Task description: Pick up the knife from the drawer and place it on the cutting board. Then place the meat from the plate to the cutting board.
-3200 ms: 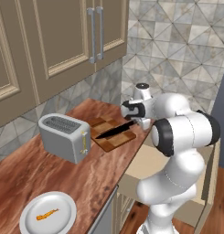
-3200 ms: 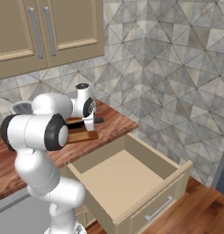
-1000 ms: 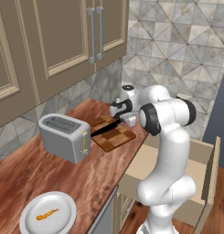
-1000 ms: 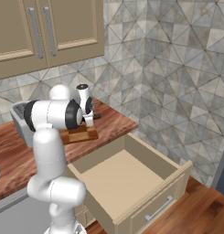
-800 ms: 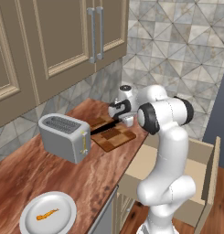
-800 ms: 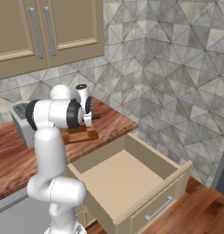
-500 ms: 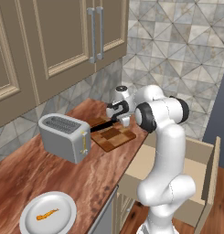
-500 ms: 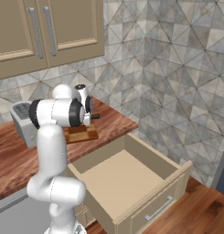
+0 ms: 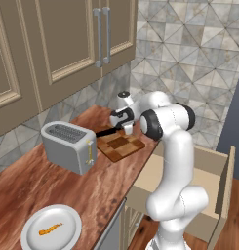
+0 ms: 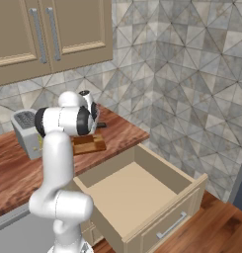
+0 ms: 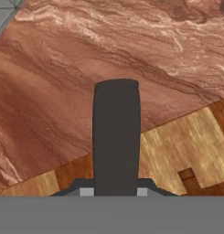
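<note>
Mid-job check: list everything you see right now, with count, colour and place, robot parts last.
knife: one, black, held over the cutting board's left end, pointing toward the toaster
cutting board: one, checkered brown, on the counter by the open drawer
toaster: one, grey, left of the board
plate: one, white, near end of the counter
meat: one, orange strip, on the plate
drawer: one, tan, open
gripper: one, white with dark fingers, shut on the knife
</note>
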Controlling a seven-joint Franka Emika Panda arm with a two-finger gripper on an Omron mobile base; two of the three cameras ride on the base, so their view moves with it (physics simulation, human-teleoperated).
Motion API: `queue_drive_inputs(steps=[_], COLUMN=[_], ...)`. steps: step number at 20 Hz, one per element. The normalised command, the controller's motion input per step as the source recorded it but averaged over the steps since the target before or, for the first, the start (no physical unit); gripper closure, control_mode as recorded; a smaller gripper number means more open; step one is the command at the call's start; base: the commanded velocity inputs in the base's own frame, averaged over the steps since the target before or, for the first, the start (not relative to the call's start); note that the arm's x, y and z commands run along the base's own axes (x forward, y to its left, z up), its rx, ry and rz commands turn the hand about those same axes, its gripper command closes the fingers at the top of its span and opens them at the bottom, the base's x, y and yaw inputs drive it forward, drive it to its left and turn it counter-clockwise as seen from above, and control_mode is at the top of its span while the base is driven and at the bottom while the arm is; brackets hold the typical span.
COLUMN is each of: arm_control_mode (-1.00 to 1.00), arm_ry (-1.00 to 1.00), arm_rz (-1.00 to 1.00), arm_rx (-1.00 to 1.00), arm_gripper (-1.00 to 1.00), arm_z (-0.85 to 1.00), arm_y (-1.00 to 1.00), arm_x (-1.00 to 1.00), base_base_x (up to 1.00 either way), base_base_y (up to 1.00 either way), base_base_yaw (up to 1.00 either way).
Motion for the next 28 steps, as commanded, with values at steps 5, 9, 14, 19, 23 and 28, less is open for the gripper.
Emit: queue_drive_inputs(steps=[5,9,14,19,23,28], arm_control_mode=[-1.00,-1.00,-1.00,-1.00,-1.00,-1.00], arm_ry=[0.00,0.00,0.00,0.02,0.06,0.04], arm_rz=[-0.01,0.00,0.00,0.00,0.00,0.00], arm_rx=[0.01,0.05,0.02,0.00,0.00,0.00], arm_gripper=[1.00,1.00,1.00,1.00,1.00,1.00], arm_z=[-0.11,-0.18,-0.19,-0.33,-0.34,-0.39], arm_y=[0.00,0.00,0.00,0.02,0.10,0.11], arm_x=[0.11,0.09,0.14,0.16,0.23,0.15], base_base_x=[0.00,0.00,0.00,0.00,0.00,0.00], base_base_y=[0.00,0.00,0.00,0.00,0.00,0.00], base_base_yaw=[0.00,0.00,0.00,0.00,0.00,0.00])
